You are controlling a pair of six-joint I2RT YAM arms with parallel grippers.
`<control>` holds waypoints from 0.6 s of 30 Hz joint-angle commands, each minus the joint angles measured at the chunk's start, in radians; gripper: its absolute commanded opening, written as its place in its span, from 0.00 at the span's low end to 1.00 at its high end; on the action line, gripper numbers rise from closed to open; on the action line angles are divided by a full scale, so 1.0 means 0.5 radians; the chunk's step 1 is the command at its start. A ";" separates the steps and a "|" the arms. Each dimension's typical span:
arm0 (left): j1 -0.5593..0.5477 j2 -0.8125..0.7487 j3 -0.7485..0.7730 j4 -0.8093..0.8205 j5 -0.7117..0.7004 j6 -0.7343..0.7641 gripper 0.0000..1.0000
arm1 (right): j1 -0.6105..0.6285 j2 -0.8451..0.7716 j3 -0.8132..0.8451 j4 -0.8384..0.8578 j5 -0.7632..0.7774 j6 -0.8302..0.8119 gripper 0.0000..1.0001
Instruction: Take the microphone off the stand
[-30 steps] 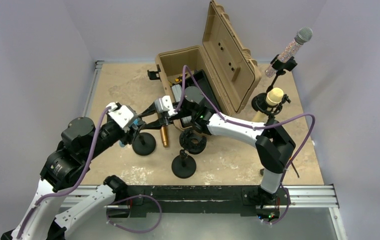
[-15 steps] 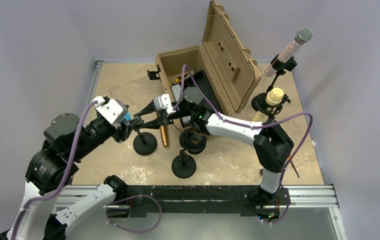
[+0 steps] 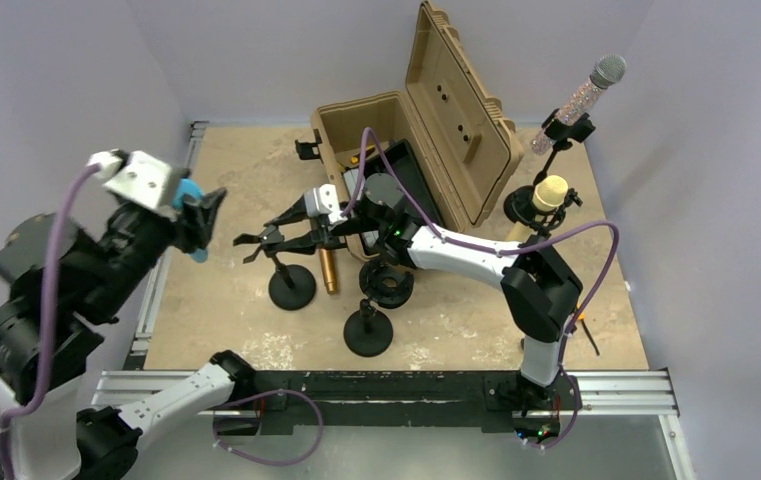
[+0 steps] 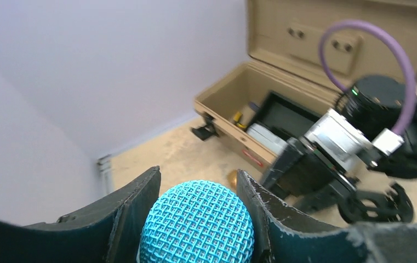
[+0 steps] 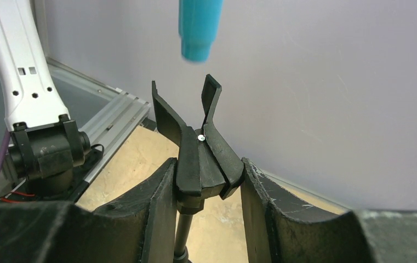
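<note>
Removal step, judged all but complete. The blue microphone is gripped between the jaws of the left gripper and held aloft over the left edge of the table, well apart from the stand. The empty clip is clamped by the closed jaws of the right gripper. Next, a resting place for the microphone is required, and the clip is to be released.

Tan hard case at far centre of the sandy tabletop. Its lid is up, leaning right, with a black insert inside. Far right: glittery microphone with a silver head, tilted in a clip. Just nearer: cream-headed microphone. Gold cylinder lies at centre. Right of it, black spoked ring. Black round base sits nearer the near edge.
</note>
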 commanded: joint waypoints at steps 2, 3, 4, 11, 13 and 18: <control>0.009 -0.155 0.099 0.265 -0.581 -0.057 0.00 | -0.004 0.037 0.084 0.055 0.067 -0.015 0.00; 0.009 -0.176 0.060 0.328 -0.615 -0.058 0.00 | -0.004 0.046 0.097 0.048 0.071 -0.006 0.00; 0.010 -0.191 0.017 0.382 -0.655 -0.064 0.00 | -0.004 0.055 0.107 0.040 0.076 0.007 0.00; 0.010 -0.104 -0.151 0.637 -0.920 -0.133 0.00 | -0.004 0.061 0.133 0.014 0.064 0.073 0.00; 0.009 0.002 -0.132 0.650 -1.074 -0.158 0.00 | -0.004 0.046 0.103 0.040 0.060 0.072 0.00; 0.240 0.300 -0.029 0.519 -1.120 -0.351 0.00 | -0.004 0.002 0.036 0.040 0.051 0.055 0.01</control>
